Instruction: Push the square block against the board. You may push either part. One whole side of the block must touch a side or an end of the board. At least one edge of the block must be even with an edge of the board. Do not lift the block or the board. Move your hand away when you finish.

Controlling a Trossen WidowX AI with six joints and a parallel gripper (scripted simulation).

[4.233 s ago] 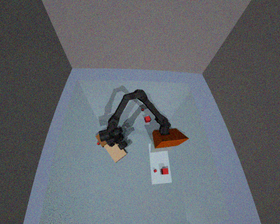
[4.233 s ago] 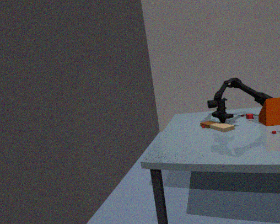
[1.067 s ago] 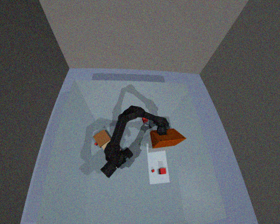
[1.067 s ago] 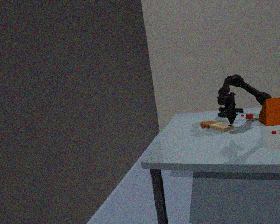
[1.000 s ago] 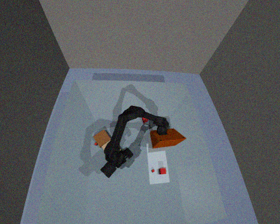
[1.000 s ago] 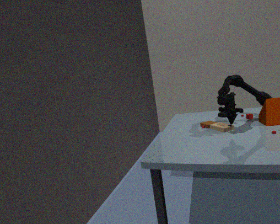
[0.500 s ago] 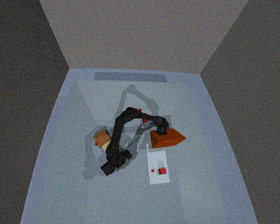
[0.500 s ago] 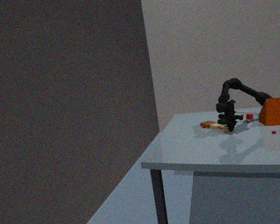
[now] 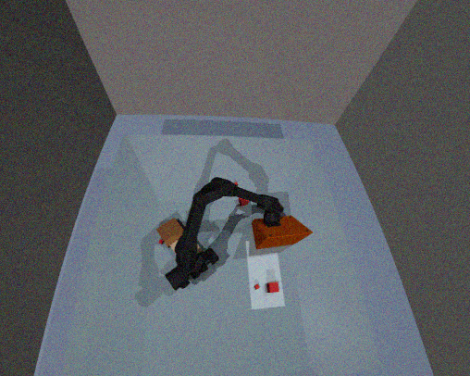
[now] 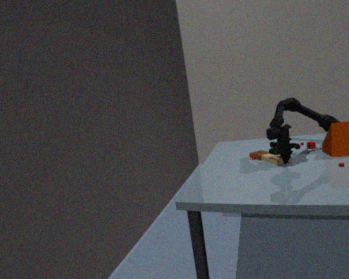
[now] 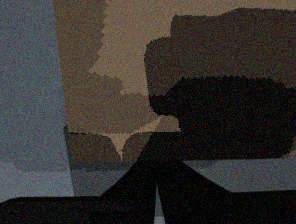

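Note:
The brown square block (image 9: 170, 231) (image 10: 258, 154) lies flat at the left of the arm. The light tan board (image 9: 173, 245) (image 10: 271, 158) (image 11: 130, 55) lies beside it, mostly hidden by the arm in the top view. The two look touching or nearly so; the seam is too small and covered to judge whether edges are even. My gripper (image 10: 286, 161) (image 11: 154, 154) is shut and empty, pointing down. Its tips are low, close to the board's near side; contact cannot be told. In the wrist view the board fills much of the upper part, under dark shadows.
A small red cube (image 9: 161, 242) (image 10: 253, 158) lies right beside the brown block. An orange wedge (image 9: 281, 233) (image 10: 344, 139) stands by the arm's base. A white sheet (image 9: 263, 266) carries red cubes (image 9: 273, 287). Another red cube (image 9: 243, 202) (image 10: 310, 145) lies behind the arm.

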